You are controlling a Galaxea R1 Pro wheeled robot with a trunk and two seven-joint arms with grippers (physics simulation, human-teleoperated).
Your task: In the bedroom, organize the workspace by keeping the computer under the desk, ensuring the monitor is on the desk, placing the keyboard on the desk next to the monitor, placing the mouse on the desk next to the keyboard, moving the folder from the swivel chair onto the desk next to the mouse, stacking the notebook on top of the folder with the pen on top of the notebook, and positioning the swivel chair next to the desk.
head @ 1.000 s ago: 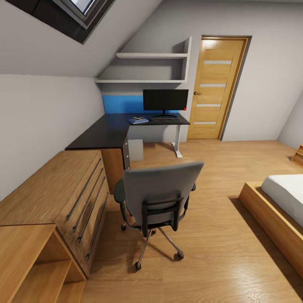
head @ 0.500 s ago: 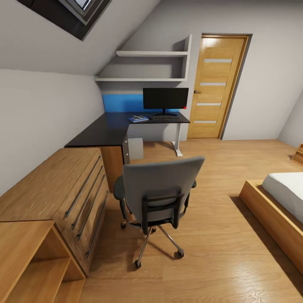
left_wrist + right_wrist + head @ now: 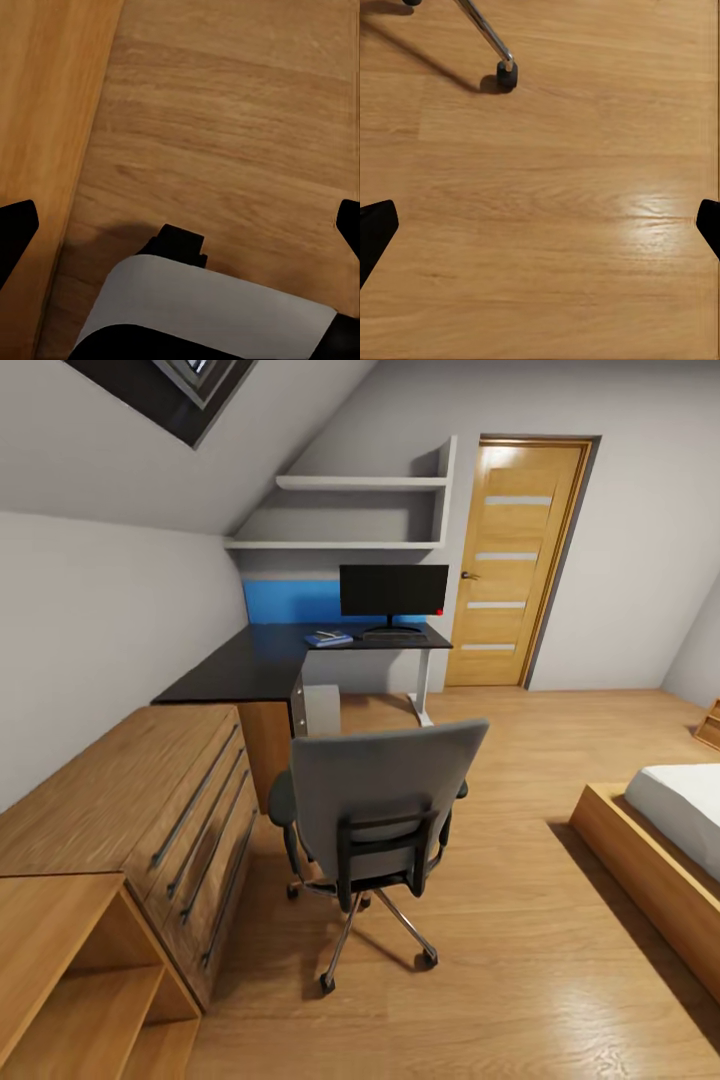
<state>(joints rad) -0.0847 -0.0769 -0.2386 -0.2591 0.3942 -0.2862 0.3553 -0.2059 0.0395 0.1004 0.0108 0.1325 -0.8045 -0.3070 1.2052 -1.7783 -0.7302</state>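
Left gripper point(image 3: 180, 225) and right gripper point(image 3: 540, 225): black fingertips spread wide at opposite frame edges, holding nothing, both aimed down at the light wood plank floor point(image 3: 555, 225). Grey-upholstered swivel chair point(image 3: 380, 805) on a chrome star base stands at centre, back toward the camera. At 12 o'clock, the glossy black L-shaped desk point(image 3: 260, 665) carries the wide black monitor point(image 3: 393, 591), flat black keyboard point(image 3: 395, 637) and bright-blue folder point(image 3: 329, 639); the light-grey computer tower point(image 3: 322, 711) stands beneath.
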